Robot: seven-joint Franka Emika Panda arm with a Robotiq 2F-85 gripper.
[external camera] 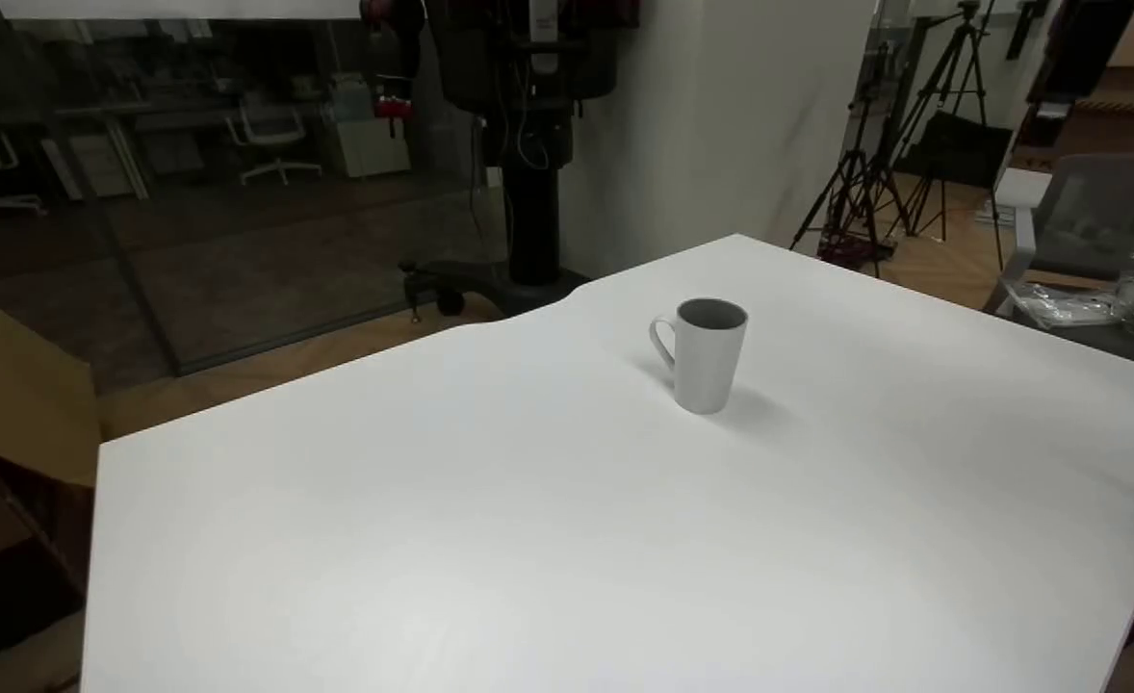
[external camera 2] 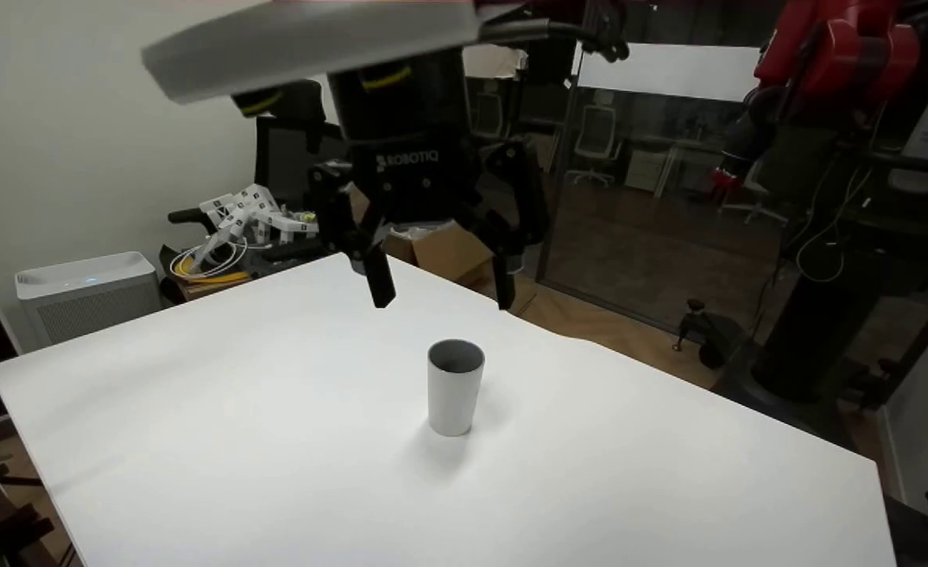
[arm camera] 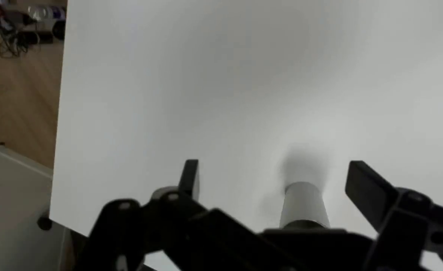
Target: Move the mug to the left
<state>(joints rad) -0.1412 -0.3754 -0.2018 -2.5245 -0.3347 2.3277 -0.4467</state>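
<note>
The white mug (external camera: 705,371) stands upright on the white table (external camera: 413,500), its loop handle showing on its left side in an exterior view. It also shows in an exterior view (external camera 2: 454,403) with the handle hidden, and in the wrist view (arm camera: 305,203), where the gripper body covers its upper end. My black gripper (external camera 2: 444,298) is open and empty, its fingers pointing down above the mug and apart from it. In the wrist view the two fingertips (arm camera: 276,177) are spread wide, with the mug seen between them, nearer the right finger.
An open cardboard box (external camera: 38,404) is beyond the table's left edge. A black wheeled stand (external camera: 533,221) is behind the table. An air purifier (external camera 2: 90,295) and a cluttered box of cables (external camera 2: 228,244) lie past the table in an exterior view. A grey chair (external camera: 1106,212) is at the right.
</note>
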